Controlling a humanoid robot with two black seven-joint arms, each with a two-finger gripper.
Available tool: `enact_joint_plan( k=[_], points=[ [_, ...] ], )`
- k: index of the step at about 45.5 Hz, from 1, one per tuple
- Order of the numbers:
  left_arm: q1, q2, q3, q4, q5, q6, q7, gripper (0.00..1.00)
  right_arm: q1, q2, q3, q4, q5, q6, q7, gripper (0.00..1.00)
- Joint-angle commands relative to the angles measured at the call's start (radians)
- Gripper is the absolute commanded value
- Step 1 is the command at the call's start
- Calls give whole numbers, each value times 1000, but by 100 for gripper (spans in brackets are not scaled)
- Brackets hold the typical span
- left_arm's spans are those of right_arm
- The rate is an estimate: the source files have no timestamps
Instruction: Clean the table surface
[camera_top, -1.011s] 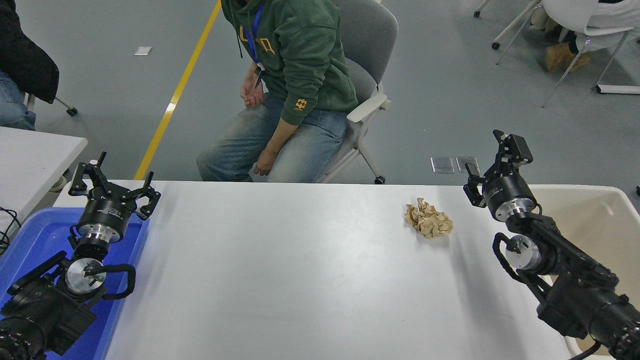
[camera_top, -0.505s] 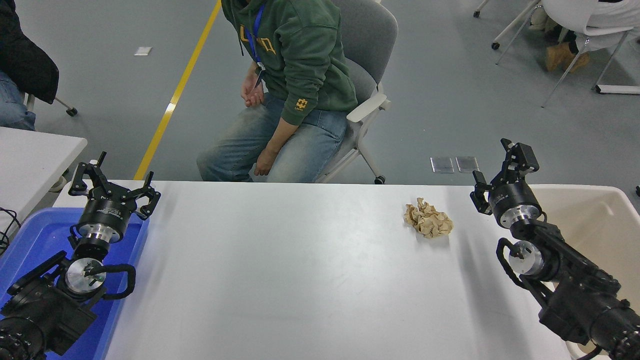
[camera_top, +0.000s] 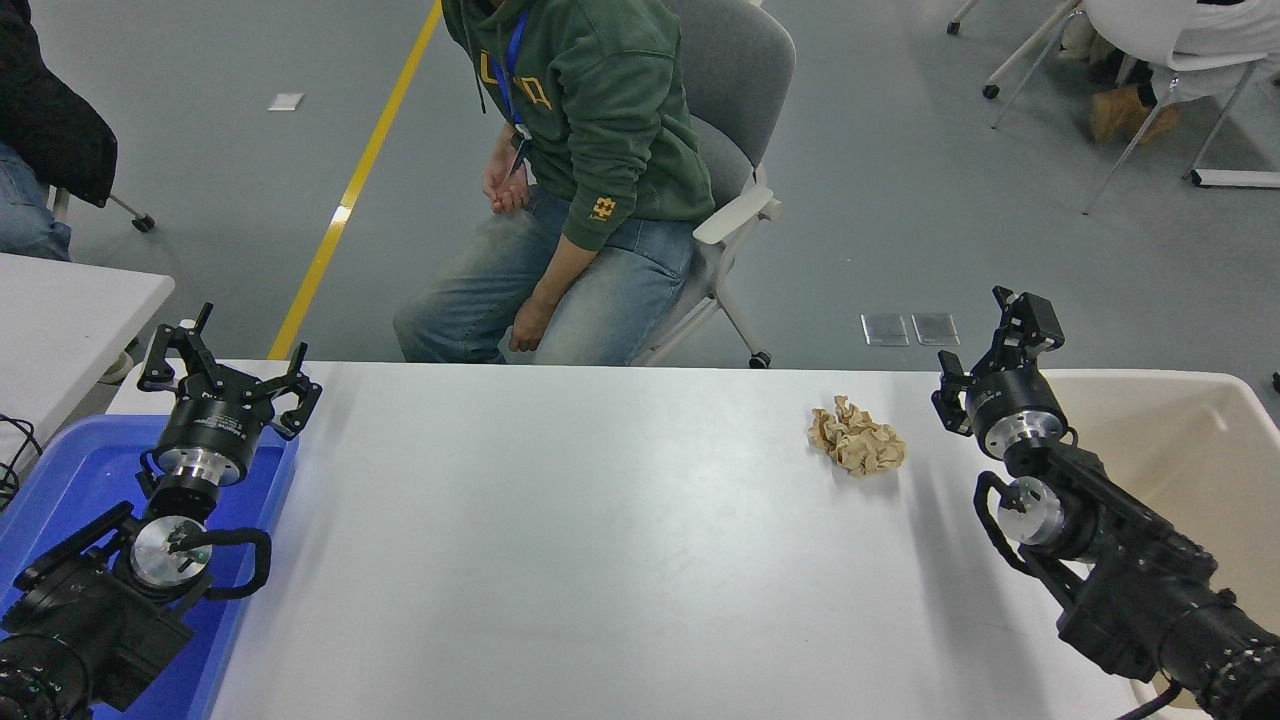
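Blue plastic tray (camera_top: 60, 480) at the left edge of the large matte white desk surface (camera_top: 600, 560), left end effector (camera_top: 228, 372) parked above the tray's far corner, fingers spread, holding nothing. Person in green hoodie (camera_top: 590, 110) seated beyond the desk's far edge. Crumpled tan paper wad (camera_top: 857, 437) lying on the desk toward its far right. Right end effector (camera_top: 990, 345) just right of the wad, apart from it, fingers spread, empty. Beige plastic bin (camera_top: 1190, 440) against the desk's right edge.

One white counter (camera_top: 600, 540) carries one crumpled brown paper wad (camera_top: 857, 437). Two black grippers show: the left gripper (camera_top: 228, 372) and the right gripper (camera_top: 992, 345). One blue bin (camera_top: 60, 480), one beige bin (camera_top: 1190, 440), three seated people (camera_top: 590, 130).
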Motion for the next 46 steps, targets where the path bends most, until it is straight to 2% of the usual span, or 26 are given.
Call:
enact_joint_plan(
  k=[1, 4, 16, 23, 27, 30, 40, 46],
  points=[
    [0, 0, 0, 0, 0, 0, 0, 100, 14, -71, -111, 138, 3, -52, -112, 100],
    [0, 0, 0, 0, 0, 0, 0, 100, 39, -96, -152, 163, 1, -56, -143, 100],
    [0, 0, 0, 0, 0, 0, 0, 100, 185, -177, -410, 206, 4, -61, -388, 100],
    [0, 0, 0, -1, 0, 0, 0, 100, 203, -191, -407, 249, 12, -36, -629, 100],
    [0, 0, 0, 0, 0, 0, 0, 100, 221, -190, -404, 264, 15, -36, -712, 100],
    [0, 0, 0, 0, 0, 0, 0, 100, 246, -185, -412, 264, 38, -36, -740, 100],
    [0, 0, 0, 0, 0, 0, 0, 100, 280, -124, -406, 244, 263, -61, -769, 100],
    [0, 0, 0, 0, 0, 0, 0, 100, 289, -76, -384, 171, 302, -108, -841, 100]
  ],
)
